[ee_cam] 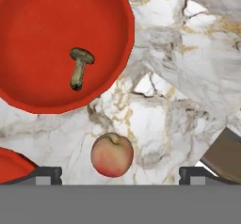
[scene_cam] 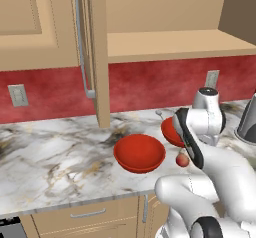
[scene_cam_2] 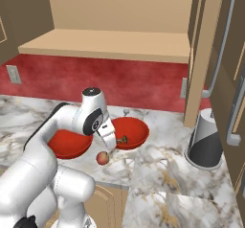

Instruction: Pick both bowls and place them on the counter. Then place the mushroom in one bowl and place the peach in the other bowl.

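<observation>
Marble counter [ee_cam: 188, 53], mushroom [ee_cam: 79, 68] inside bowl [ee_cam: 42, 35], peach [ee_cam: 112, 155] near front edge, end effector [ee_cam: 120, 173] spread wide, empty.

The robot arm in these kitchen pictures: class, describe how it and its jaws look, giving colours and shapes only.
The arm is glossy white, built of rounded, tube-like segments with dark bands at the joints and a grey-capped joint on top. The gripper ends in two small dark, blocky finger tips. No cables are visible.

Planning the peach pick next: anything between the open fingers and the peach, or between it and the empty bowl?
Nothing visible. The peach lies bare on the counter between the bowls; the mushroom sits in one, the empty bowl is beside it.
</observation>
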Tool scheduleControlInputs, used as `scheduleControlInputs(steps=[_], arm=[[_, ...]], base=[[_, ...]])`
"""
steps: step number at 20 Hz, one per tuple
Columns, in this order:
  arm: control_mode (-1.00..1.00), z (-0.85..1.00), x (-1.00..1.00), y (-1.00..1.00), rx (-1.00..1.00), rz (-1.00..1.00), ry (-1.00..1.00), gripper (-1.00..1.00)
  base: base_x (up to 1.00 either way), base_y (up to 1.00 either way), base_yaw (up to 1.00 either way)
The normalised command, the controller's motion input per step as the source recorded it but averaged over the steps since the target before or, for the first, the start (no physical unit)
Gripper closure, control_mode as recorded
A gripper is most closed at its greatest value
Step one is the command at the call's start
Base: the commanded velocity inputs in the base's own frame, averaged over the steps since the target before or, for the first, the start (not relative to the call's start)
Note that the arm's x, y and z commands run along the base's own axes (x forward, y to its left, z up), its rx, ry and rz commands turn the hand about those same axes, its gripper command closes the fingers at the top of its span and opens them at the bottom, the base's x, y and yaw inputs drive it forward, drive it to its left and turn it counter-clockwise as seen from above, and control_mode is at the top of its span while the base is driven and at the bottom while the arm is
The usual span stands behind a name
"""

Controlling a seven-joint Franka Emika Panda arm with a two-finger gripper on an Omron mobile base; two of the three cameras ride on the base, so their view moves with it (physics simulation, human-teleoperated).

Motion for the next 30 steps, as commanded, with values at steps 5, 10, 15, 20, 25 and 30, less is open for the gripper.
scheduleControlInputs(steps=[5, 10, 15, 20, 25, 30], arm=[[-1.0, -0.08, -0.34, 0.08, 0.0, 0.04, 0.0, -1.0], [-1.0, -0.33, 0.1, 0.2, -0.01, 0.05, 0.08, -1.0], [-1.0, -0.26, 0.29, 0.08, 0.0, 0.03, 0.03, -1.0], [-1.0, -0.26, 0.2, -0.01, 0.0, 0.02, 0.03, -1.0], [-1.0, -0.07, -0.07, 0.0, 0.0, 0.0, 0.0, -1.0], [-1.0, -0.03, -0.36, 0.0, 0.0, 0.0, -0.01, -1.0]], base=[[0.0, 0.0, 0.0], [0.0, 0.0, 0.0], [0.0, 0.0, 0.0], [0.0, 0.0, 0.0], [0.0, 0.0, 0.0], [0.0, 0.0, 0.0]])
